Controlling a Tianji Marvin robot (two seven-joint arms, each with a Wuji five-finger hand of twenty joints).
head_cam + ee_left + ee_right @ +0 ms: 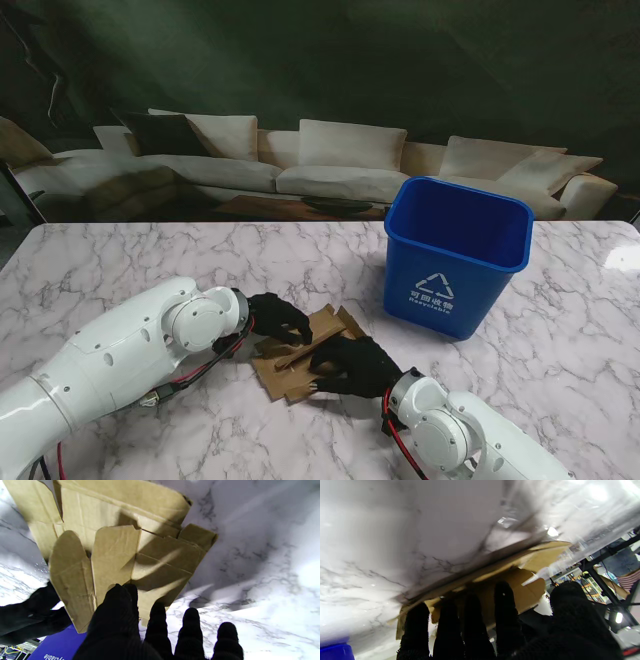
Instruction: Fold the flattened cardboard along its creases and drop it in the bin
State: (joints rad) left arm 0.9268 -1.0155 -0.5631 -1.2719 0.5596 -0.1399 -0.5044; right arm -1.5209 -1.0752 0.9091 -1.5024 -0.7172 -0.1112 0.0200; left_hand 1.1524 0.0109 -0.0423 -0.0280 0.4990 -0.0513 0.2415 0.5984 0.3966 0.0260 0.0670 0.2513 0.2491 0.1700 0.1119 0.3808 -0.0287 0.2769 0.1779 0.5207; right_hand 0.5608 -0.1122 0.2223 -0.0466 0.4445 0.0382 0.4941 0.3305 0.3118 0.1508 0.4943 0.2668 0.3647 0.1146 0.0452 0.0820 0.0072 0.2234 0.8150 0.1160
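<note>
Both hands, left hand [277,316] and right hand [355,366], press spread fingers on cardboard [300,352] atop marble table [120,260]; sofa [330,165] behind bin [455,255].

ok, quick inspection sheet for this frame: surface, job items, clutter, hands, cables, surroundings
Surface: white marble table.
Job items: flattened cardboard lying partly folded between the hands; blue bin upright, to its right and farther from me, apart from it.
Clutter: nothing seen.
Hands: left hand and right hand both rest fingers on the cardboard; grasp cannot be told.
Cables: red and black wires at the left wrist, off the cardboard.
Surroundings: sofa behind the table.
</note>
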